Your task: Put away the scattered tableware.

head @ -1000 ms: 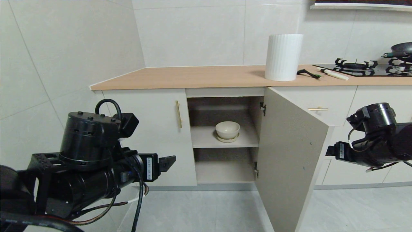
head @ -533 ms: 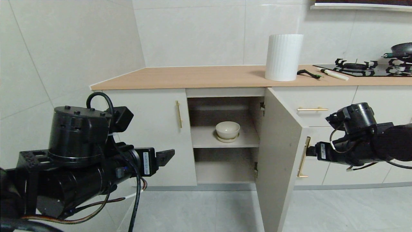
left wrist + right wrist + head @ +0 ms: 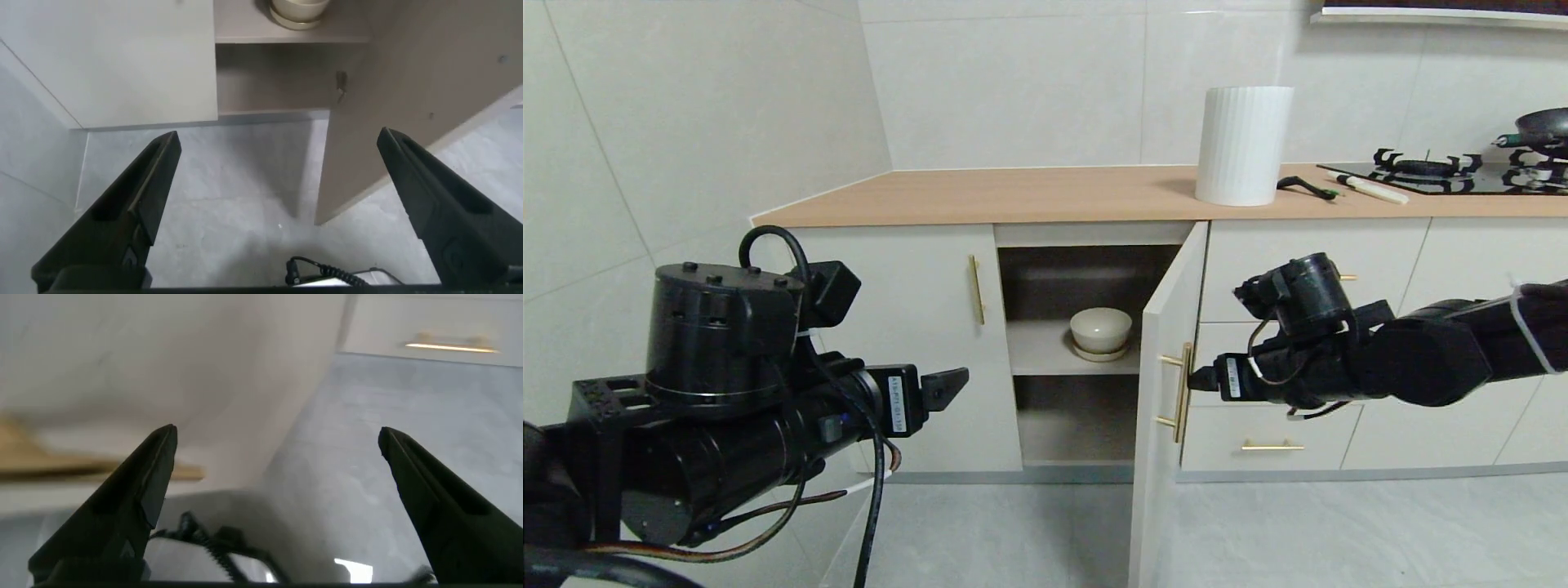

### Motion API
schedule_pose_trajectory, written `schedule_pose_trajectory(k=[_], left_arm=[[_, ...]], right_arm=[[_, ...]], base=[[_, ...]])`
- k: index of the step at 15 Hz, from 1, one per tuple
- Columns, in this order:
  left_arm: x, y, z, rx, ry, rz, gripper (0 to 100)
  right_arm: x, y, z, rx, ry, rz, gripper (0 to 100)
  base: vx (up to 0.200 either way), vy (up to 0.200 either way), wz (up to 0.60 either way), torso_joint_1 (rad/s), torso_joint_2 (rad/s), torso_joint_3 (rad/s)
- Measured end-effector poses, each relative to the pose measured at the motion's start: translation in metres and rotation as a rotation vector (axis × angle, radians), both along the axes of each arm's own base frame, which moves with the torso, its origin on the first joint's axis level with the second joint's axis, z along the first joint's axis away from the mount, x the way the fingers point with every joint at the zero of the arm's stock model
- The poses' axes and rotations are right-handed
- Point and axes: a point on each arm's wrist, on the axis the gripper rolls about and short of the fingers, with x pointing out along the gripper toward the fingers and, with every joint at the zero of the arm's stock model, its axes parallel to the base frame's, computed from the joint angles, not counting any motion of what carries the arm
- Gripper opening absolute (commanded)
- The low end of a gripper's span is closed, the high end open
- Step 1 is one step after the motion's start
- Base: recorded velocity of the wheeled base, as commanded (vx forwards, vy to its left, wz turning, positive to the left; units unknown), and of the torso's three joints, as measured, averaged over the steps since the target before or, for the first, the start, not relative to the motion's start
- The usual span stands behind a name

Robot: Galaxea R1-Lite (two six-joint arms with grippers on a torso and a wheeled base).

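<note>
**1. Task item.** The bowl (image 3: 1100,327) sits upright on a saucer (image 3: 1099,354). Both rest on the middle shelf (image 3: 1045,347) of the open cabinet bay, at the centre of the head view frame, below the desk (image 3: 1013,196).

**2. Cabinet door.** The cabinet door (image 3: 1164,457) stands partly open, just right of the bowl in the frame, with its free edge turned toward me. Its gold bar handle (image 3: 1180,392) faces right.

**3. Right hand.** I read the right hand (image 3: 1196,379) at centre right of the head view, with its tip just beside the bar handle. I cannot tell whether it touches the handle. In the right wrist view its fingers (image 3: 139,486) are spread wide and grip nothing. The pale door panel and the grey floor (image 3: 392,416) lie beyond them.

**4. Left hand.** The left hand (image 3: 947,389) is at lower left of the head view, in front of the closed left door (image 3: 915,343) and well apart from the bowl. In the left wrist view its fingers (image 3: 131,204) are spread wide and hold nothing. The bowl and the open door show beyond them.

**5. Desk.** A ribbed white canister (image 3: 1243,145) stands upright at upper right of the frame. Just right of it lie a black-handled tool (image 3: 1305,187) and a pale utensil (image 3: 1368,189). A hob (image 3: 1437,170) with a pan (image 3: 1539,124) occupies the far right edge.
</note>
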Motion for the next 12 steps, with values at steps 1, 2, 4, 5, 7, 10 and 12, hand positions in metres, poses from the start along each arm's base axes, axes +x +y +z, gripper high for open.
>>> schedule_pose_trajectory(k=[1,2,4,5,7,10,12], left_arm=[[0.000,0.000,0.000,0.003,-0.001,0.005,100],[0.000,0.000,0.000,0.012,-0.003,0.016,100],[0.002,0.000,-0.003,0.032,-0.004,0.045,100],[0.002,0.000,-0.004,0.036,-0.001,0.047,100],[0.002,-0.001,-0.005,0.042,0.005,0.044,100],[0.000,-0.002,-0.009,0.066,0.017,0.026,100],[-0.001,-0.002,-0.010,0.078,0.020,0.020,100]], right_arm=[[0.004,0.005,-0.002,0.007,-0.008,0.005,100],[0.007,0.008,-0.005,0.015,-0.008,0.001,100],[0.013,0.014,-0.011,0.024,0.002,-0.006,100],[0.014,0.015,-0.014,0.021,0.007,-0.006,100],[0.015,0.016,-0.017,0.018,0.014,-0.005,100],[0.016,0.017,-0.020,0.016,0.019,-0.004,100],[0.016,0.019,-0.022,0.013,0.027,0.000,100]], base=[[0.000,0.000,0.00,0.000,0.00,0.000],[0.000,0.000,0.00,0.000,0.00,0.000],[0.000,0.000,0.00,0.000,0.00,0.000],[0.000,0.000,0.00,0.000,0.00,0.000],[0.000,0.000,0.00,0.000,0.00,0.000],[0.133,0.000,0.00,0.000,0.00,0.003],[0.200,0.000,0.00,-0.002,0.00,0.002]])
